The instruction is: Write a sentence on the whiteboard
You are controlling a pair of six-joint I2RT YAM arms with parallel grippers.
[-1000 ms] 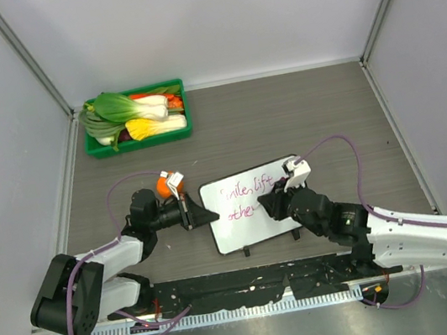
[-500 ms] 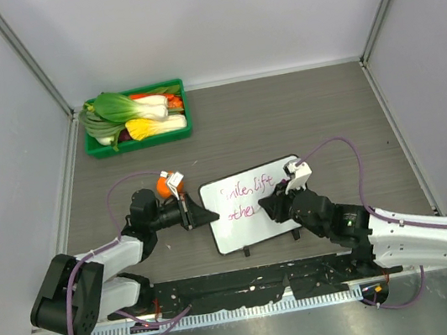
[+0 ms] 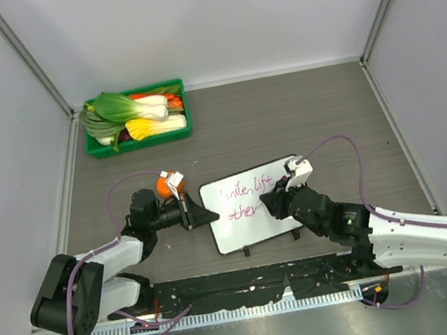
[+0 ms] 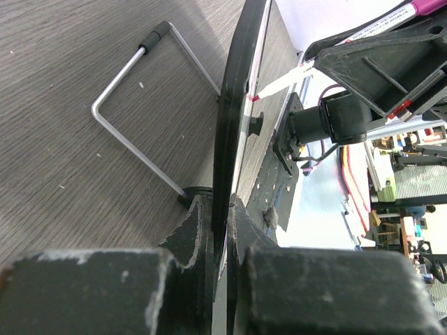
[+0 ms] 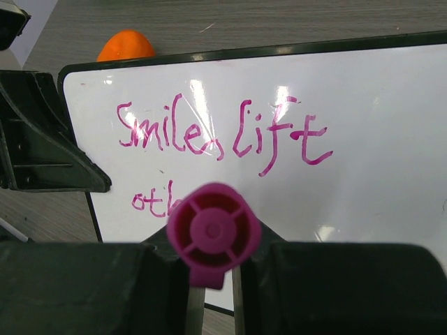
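The whiteboard (image 3: 246, 230) stands tilted on the table between both arms. My left gripper (image 3: 205, 214) is shut on its left edge, and the left wrist view shows the black frame (image 4: 234, 105) edge-on between the jaws (image 4: 222, 216). My right gripper (image 3: 273, 202) is shut on a magenta marker (image 5: 213, 234), whose tip (image 4: 253, 98) touches the board. The sentence (image 5: 223, 132) reads "Smile, lift" in pink. A second line beginning "oth" (image 5: 150, 201) runs behind the marker.
A green tray (image 3: 139, 144) of vegetables sits at the far left. An orange (image 3: 163, 185) lies just behind my left wrist. The board's wire stand (image 4: 133, 139) rests on the wood table. Grey walls close in both sides and the back.
My right gripper with the marker has shifted slightly over the second line of writing. The board and my left arm have stayed put.
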